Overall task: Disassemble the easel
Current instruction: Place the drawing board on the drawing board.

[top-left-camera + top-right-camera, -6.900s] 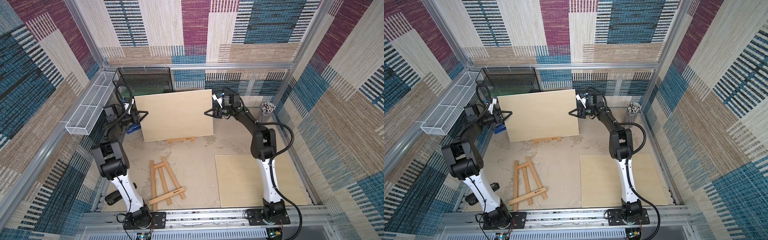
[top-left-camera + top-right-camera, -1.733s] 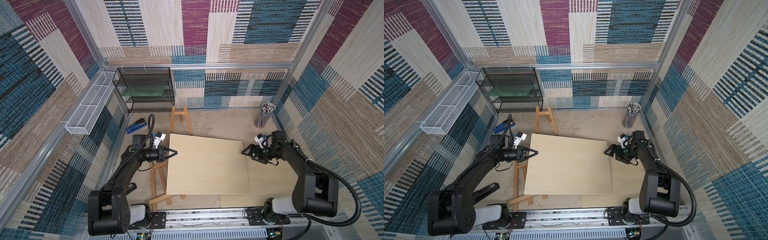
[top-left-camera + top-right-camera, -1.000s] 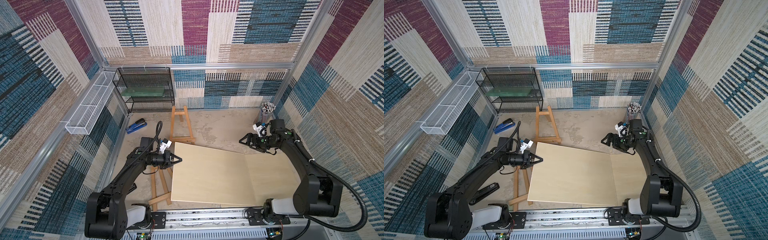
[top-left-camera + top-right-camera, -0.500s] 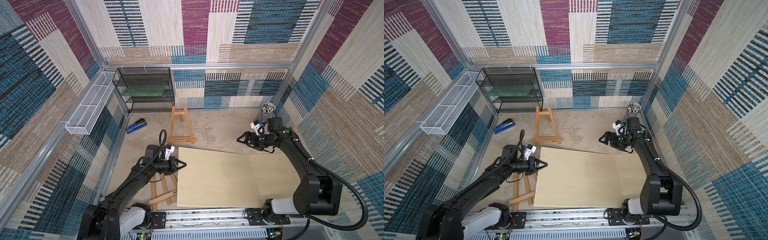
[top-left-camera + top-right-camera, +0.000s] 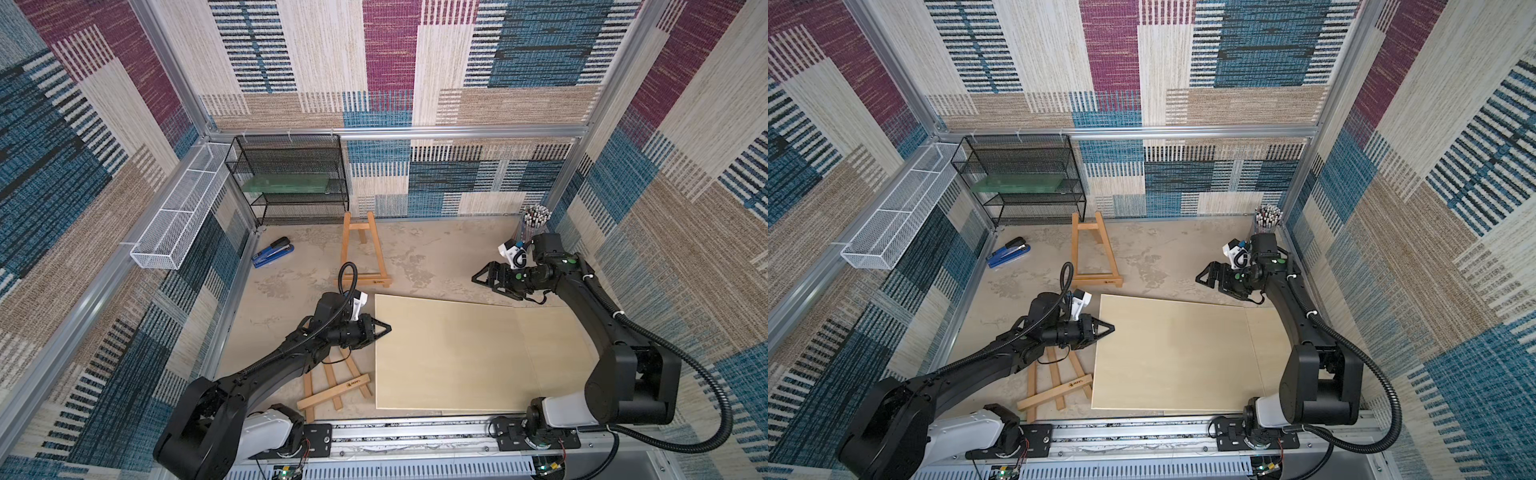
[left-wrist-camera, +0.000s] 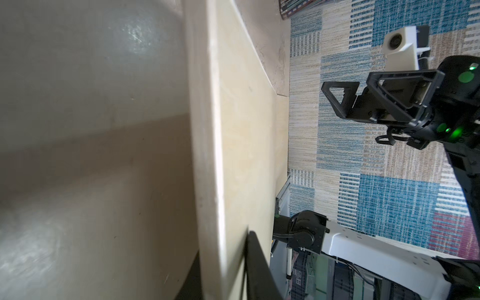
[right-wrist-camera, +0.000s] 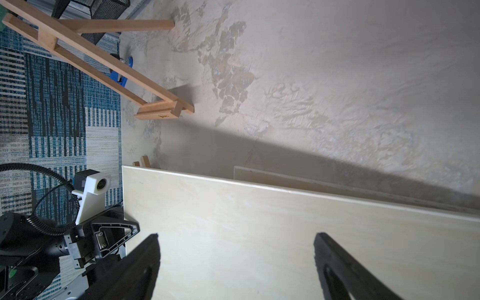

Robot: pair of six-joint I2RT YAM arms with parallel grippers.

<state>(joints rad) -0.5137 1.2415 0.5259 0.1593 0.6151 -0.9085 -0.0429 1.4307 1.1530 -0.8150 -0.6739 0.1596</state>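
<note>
The board [image 5: 449,353], which stood on the upright easel [image 5: 361,257] seconds ago and was then carried between both arms, is now by the front edge of the table [image 5: 436,249], its left end still held up and its right part resting over a second board [image 5: 552,345] at the front right corner. The right gripper [image 5: 484,282] has let go and moved away; it hangs spread wide and empty past the board's far edge. The left gripper [image 5: 386,328] remains closed narrowly about the board's left edge, and any loosening cannot be told. The upright easel, at the rear centre, is now bare, but the panel step is not finished; taking that easel down, like the one lying flat [image 5: 332,386] front left, is probably next
</note>
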